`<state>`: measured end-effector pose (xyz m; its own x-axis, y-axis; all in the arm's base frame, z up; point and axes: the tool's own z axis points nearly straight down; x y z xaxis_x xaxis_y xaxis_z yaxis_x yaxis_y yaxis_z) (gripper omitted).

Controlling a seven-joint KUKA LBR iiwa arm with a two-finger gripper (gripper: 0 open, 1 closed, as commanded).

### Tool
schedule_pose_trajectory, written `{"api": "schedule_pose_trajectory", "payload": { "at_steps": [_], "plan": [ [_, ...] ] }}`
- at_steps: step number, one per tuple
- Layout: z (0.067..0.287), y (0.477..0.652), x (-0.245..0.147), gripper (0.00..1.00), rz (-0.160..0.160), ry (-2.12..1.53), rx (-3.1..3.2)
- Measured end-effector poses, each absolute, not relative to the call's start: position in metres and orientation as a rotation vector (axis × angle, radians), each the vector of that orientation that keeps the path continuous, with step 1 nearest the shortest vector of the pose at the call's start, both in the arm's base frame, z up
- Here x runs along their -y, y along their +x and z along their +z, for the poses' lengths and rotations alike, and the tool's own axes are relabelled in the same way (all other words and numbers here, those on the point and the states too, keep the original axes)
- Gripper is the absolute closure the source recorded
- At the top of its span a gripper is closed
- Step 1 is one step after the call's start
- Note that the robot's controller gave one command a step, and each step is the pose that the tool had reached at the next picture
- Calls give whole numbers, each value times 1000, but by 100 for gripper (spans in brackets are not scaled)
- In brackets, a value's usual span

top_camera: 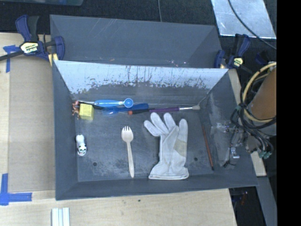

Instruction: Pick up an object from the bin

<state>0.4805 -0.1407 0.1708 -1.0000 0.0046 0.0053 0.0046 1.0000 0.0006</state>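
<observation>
Near side: white glove [170,149], white fork [128,149] lie untouched. Gripper [229,147] at right wall, just beside thin red stick [207,147]; open or closed, cannot tell. Far: yellow block [86,111], blue tool [115,104]. 0 lifted; whole pick left.

Soft light casts faint shadows, pale glare washing the back wall of the bin [141,74].
</observation>
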Motion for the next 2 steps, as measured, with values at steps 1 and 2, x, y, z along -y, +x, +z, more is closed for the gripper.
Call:
{"api": "schedule_pose_trajectory", "payload": {
  "at_steps": [1, 2],
  "plan": [
    [175, 483, 140, 0, 2, 1, 3145],
    [70, 525, 54, 0, 0, 999, 2981]
  ]
}}
